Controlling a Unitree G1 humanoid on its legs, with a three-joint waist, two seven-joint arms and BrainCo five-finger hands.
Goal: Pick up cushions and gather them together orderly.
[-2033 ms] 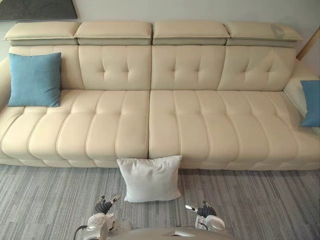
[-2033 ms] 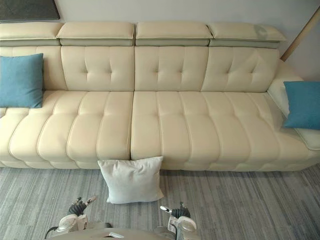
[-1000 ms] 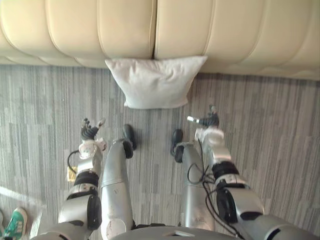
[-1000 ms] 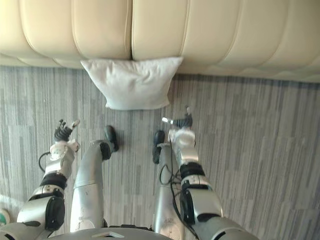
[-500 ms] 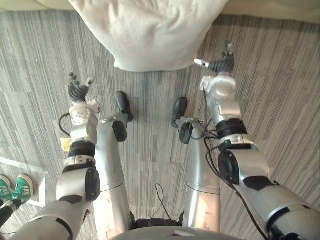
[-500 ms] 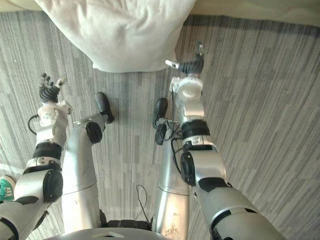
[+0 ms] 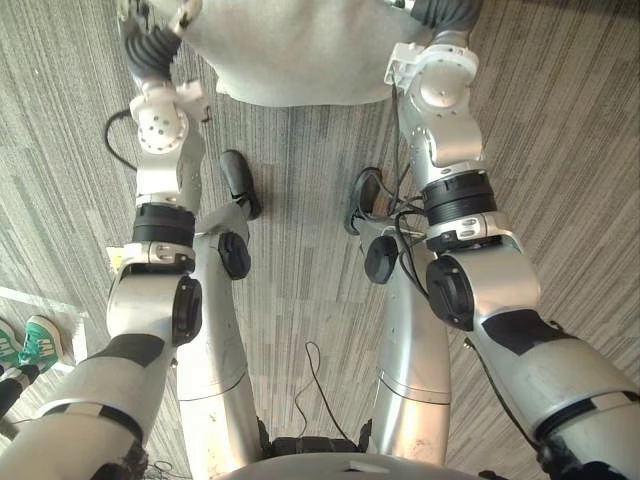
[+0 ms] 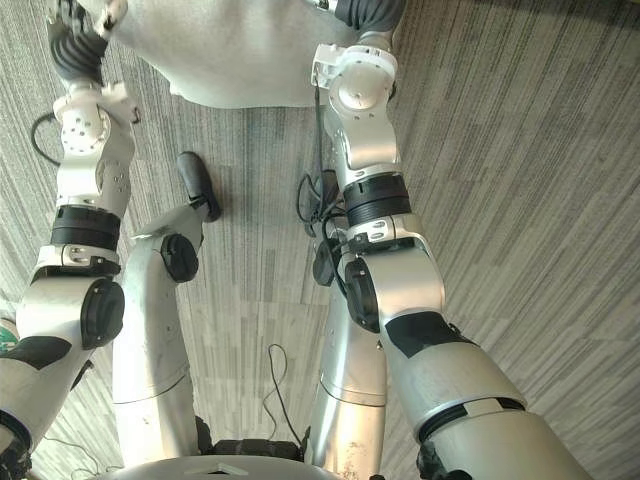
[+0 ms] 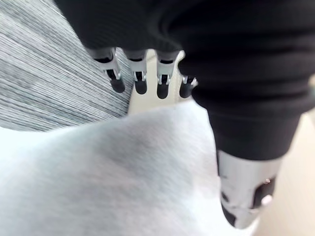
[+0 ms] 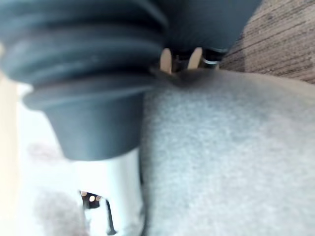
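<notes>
**Two-handed approach to a floor cushion.** The left hand is hovering released at one side of the cushion. Its fingers are standing straight above the cloth, its thumb is held apart, and it is grasping nothing. The right hand is sitting close against the opposite side, and whether it is released or grasping cannot be told. The cushion is lying on the grey floor between the two hands, not yet lifted.

The step in hand, as judged, is securing a two-sided hold before the lift. To do it well, both hands should be pressing inward at matching height. They should be meeting the cushion near its middle rather than at a corner, so that the soft filling is not sagging or twisting out. The lift should be level and unhurried, since a one-sided squeeze would likely be tipping the cushion back onto the floor.
</notes>
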